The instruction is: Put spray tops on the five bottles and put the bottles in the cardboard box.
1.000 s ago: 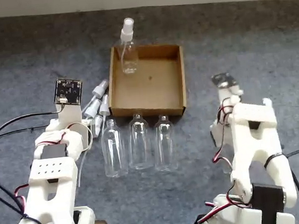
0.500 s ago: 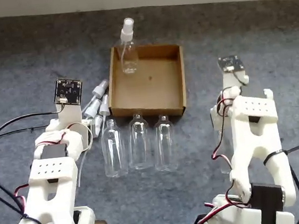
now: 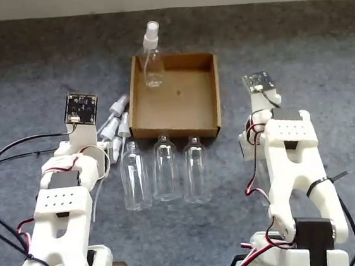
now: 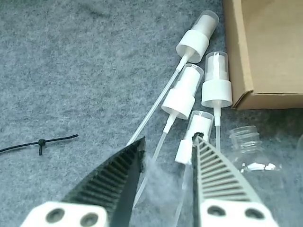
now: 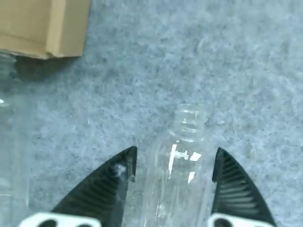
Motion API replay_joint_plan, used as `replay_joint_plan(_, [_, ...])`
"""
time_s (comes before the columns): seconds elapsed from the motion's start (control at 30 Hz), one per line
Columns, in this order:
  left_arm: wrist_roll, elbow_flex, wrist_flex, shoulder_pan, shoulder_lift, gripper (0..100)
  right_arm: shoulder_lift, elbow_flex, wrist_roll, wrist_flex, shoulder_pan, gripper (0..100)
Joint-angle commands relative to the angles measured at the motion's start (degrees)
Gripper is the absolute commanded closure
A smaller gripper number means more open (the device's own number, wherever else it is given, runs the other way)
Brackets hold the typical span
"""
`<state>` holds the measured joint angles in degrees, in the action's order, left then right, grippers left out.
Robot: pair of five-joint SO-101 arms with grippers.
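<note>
Overall, a grey worktop (image 3: 322,60) carries everything; two white arms rise from its near edge, the left arm (image 3: 61,208) and the right arm (image 3: 293,171); between them, farther back, sits the open box (image 3: 176,132), with one capped bottle (image 3: 152,62) in its far left corner; three open bottles (image 3: 165,169) lie in a row just in front of the box's near wall, necks toward it; the fifth bottle (image 5: 189,123), uncapped, lies between the jaws of the right gripper (image 5: 175,152), which stand wide apart on either side of its body; the left gripper (image 4: 168,138) is spread too and holds nothing, its tips over the tubes of four spray tops (image 4: 182,97) lying close together just left of the box; a black tie (image 4: 41,142) lies apart from them.
</note>
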<state>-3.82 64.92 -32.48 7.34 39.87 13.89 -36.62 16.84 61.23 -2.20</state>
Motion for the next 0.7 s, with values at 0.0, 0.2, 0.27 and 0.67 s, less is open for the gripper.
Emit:
replay_joint_plan(0.0, [0.18,-0.31,0.7,-0.84,0.92,85,0.31,-0.04,-0.53,-0.66,0.4,78.6])
replay_joint_plan(0.2, [0.18,-0.31,0.7,-0.84,0.92,85,0.31,-1.63,-0.62,-0.66,0.4,78.6])
replay_joint_plan(0.27, [0.18,-0.31,0.7,-0.84,0.92,85,0.31,-2.07,-0.44,-0.66,0.4,78.6])
replay_joint_plan(0.67, [0.18,-0.31,0.7,-0.84,0.92,85,0.31,-4.79,-0.26,-3.3,-1.89,78.3])
